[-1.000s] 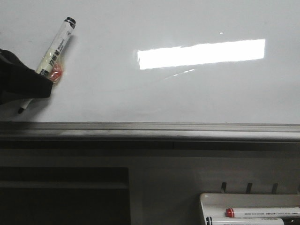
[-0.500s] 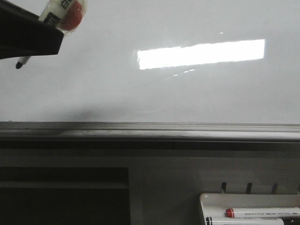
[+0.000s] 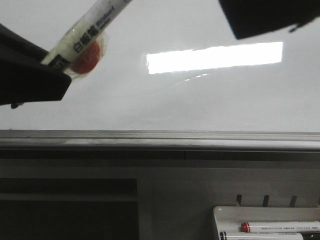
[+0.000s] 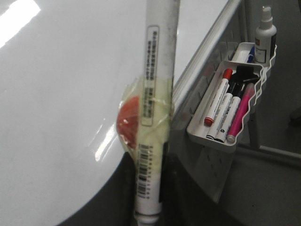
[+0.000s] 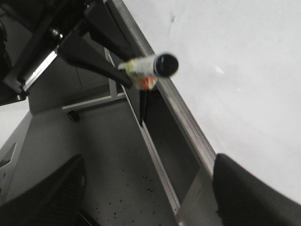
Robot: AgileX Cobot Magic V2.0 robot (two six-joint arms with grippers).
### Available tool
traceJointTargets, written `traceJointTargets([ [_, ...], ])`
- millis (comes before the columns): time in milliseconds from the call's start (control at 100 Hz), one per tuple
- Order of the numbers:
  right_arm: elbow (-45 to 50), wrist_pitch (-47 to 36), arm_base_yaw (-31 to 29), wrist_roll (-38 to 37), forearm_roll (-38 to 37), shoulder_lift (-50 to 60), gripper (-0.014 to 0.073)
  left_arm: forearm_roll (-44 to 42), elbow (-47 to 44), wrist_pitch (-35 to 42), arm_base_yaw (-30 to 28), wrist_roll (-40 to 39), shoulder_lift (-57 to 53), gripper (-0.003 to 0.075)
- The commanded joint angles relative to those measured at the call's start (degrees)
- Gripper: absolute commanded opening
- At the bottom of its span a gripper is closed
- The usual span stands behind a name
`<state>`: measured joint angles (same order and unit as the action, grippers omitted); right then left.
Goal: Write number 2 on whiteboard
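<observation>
The whiteboard point(image 3: 175, 105) is glossy and bare; no number 2 shows on it in any view. My left gripper point(image 3: 37, 75) is at the far left, shut on a white marker point(image 3: 87, 35) wrapped in yellowish tape with a red lump point(image 3: 86, 60). The marker's dark tip point(image 3: 16, 105) pokes out below the gripper, well off the board. In the left wrist view the marker point(image 4: 157, 84) runs up from my left gripper point(image 4: 149, 209). My right gripper point(image 3: 270, 17) hangs at the top right, and in its wrist view it point(image 5: 146, 197) is open and empty.
The board's grey metal lower edge point(image 3: 160, 140) runs across the view. A small white tray point(image 3: 222, 212) at the lower right holds several markers, one red-capped point(image 3: 245, 227). It also shows in the left wrist view point(image 4: 214, 141), with a spray bottle point(image 4: 265, 35) beyond it.
My left gripper rose with the marker, then shifted right and lower, the marker now tilted further over. My right gripper has come into view at the top right.
</observation>
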<state>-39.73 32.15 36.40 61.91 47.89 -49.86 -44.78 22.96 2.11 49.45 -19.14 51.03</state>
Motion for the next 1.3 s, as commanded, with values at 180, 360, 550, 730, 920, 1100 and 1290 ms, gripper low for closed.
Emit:
traceJointTargets([
  [180,-6.3,-7.0,8.3,3.2,2.2,-5.8,0.0501,-3.7,0.2,5.4,0.4,-0.3,-0.7,-0.002],
  [360,-8.2,-10.1,12.7,4.6,2.2,-10.8,0.0501,-5.6,0.2,6.2,0.4,-0.3,-0.7,-0.002],
  [550,-10.2,-10.4,12.9,4.6,2.2,-13.9,0.0489,-5.8,0.2,7.3,0.4,-0.3,-0.7,-0.002],
  [730,-10.2,-10.4,12.9,4.6,2.2,-13.9,0.0312,-5.8,0.2,7.3,0.4,-0.3,-0.7,-0.002],
  [920,-10.2,-9.4,12.8,4.6,-1.0,-14.6,-0.007,-5.8,0.2,7.3,0.4,-0.3,-0.7,-0.002],
  [1100,-10.2,-8.3,12.7,4.5,-1.0,-14.9,-0.0077,-5.8,0.2,7.3,0.4,-0.3,-0.7,-0.002],
  [1290,-10.2,-7.0,12.7,4.5,-2.0,-14.9,-0.0077,-5.8,1.0,6.9,0.4,-0.3,-0.8,0.0145],
])
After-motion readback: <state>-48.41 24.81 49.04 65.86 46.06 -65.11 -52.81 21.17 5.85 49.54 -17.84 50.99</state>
